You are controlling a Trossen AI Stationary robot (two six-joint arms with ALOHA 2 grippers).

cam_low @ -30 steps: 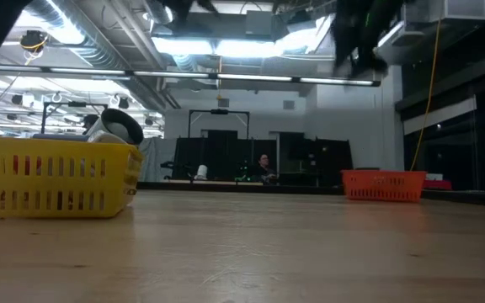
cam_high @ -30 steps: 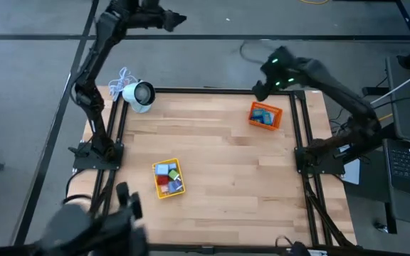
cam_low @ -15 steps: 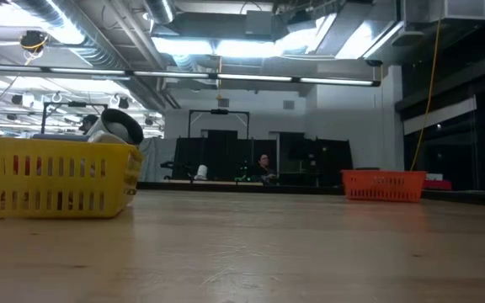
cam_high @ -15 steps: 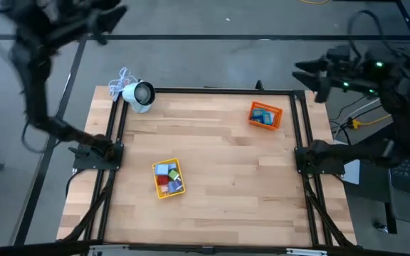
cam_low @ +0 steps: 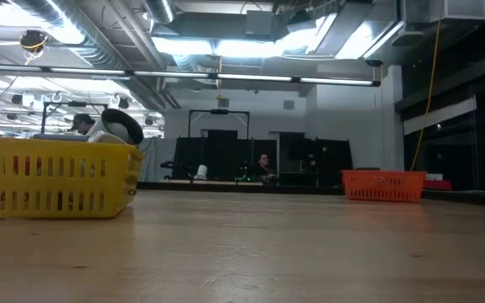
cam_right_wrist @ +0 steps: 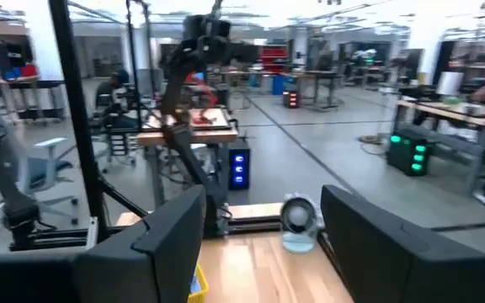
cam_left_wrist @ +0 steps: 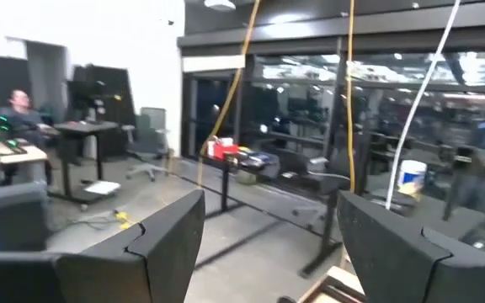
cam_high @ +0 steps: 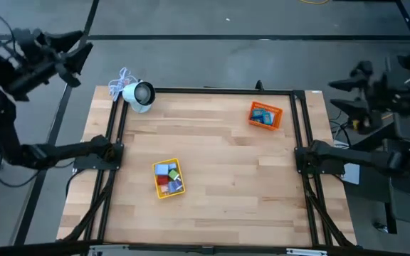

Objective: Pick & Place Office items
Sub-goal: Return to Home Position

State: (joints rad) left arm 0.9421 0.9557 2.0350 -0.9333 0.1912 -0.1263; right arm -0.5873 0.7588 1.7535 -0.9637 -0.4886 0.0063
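Note:
Small office pieces in blue, red and green (cam_high: 166, 178) lie in the yellow tray (cam_high: 179, 188) near the table's middle. Blue and teal pieces (cam_high: 264, 114) lie in the orange tray (cam_high: 277, 118) near the far right corner. In the low view the yellow tray (cam_low: 53, 178) is at the left and the orange tray (cam_low: 383, 185) at the right. My left gripper (cam_high: 77, 51) (cam_left_wrist: 268, 206) is open, raised beyond the table's far left corner. My right gripper (cam_high: 339, 94) (cam_right_wrist: 261, 198) is open, raised just past the right edge. Neither is near the trays.
A white round device with a cord (cam_high: 139, 96) (cam_right_wrist: 297, 220) sits at the far left corner, behind the yellow tray in the low view (cam_low: 114, 126). Black frame rails (cam_high: 301, 142) run along the left, right and far edges. Bare wood lies between the trays. A person (cam_left_wrist: 19, 109) sits in the room.
Both arms have swung outward. My left gripper has gone from beyond the far edge, above the table's middle, toward the left and past the far left corner. My right gripper has drawn back from beside the orange tray toward the right, past the right edge. The trays and pieces have stayed put.

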